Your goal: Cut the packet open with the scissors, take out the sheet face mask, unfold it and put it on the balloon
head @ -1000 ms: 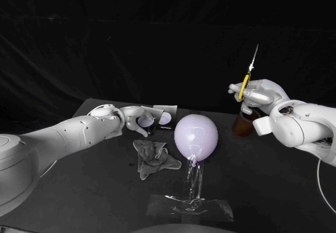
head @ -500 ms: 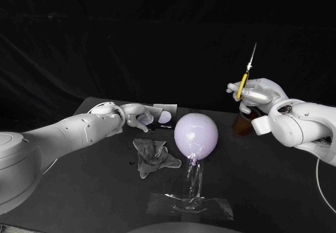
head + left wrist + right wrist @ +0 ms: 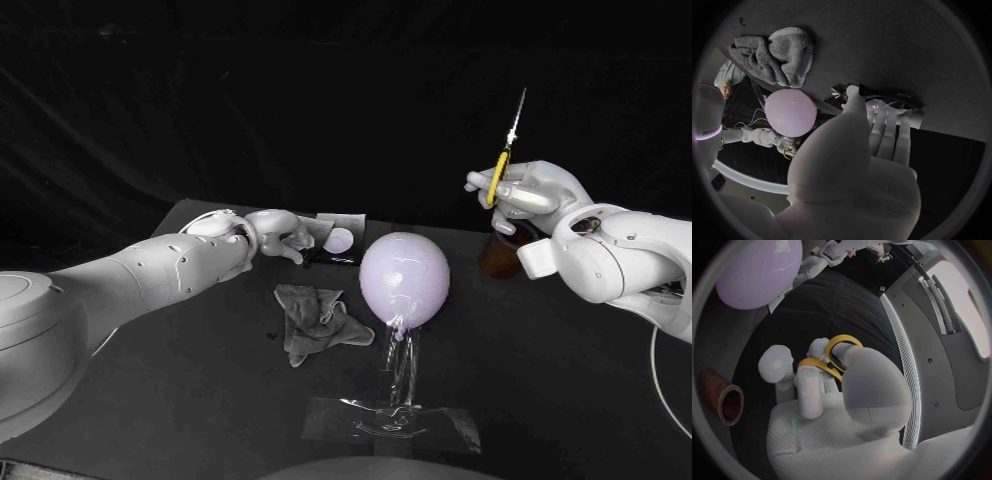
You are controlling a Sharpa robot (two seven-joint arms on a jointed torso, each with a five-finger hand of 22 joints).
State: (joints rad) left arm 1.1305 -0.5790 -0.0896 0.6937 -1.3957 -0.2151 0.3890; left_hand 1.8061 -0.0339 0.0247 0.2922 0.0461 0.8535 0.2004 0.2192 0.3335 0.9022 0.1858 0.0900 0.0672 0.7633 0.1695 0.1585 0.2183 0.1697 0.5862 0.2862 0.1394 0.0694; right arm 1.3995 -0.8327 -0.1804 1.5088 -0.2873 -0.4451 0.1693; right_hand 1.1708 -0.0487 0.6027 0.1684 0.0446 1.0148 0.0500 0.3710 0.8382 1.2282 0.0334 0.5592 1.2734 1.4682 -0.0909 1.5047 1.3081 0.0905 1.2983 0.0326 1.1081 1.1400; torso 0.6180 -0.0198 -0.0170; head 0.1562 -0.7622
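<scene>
Packet (image 3: 340,240) flat on the black table (image 3: 577,380), just past the fingertips of the left hand (image 3: 281,232); fingers (image 3: 882,127) straight, side by side, thumb apart, closing on the packet; whether they touch the packet, cannot tell; right hand (image 3: 537,190) wrapped round the yellow handles of the scissors (image 3: 505,160), blades upright above its fingers; balloon (image 3: 404,280) on a clear stand between the two hands; grey cloth (image 3: 315,322) near the left fingers.

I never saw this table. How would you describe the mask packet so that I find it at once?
Find the pale purple balloon in the middle of the black table. Left of it, at the table's far edge, the packet lies by the left robot hand. It is flat and shiny with a pale round mark, unlike the crumpled grey cloth.
</scene>
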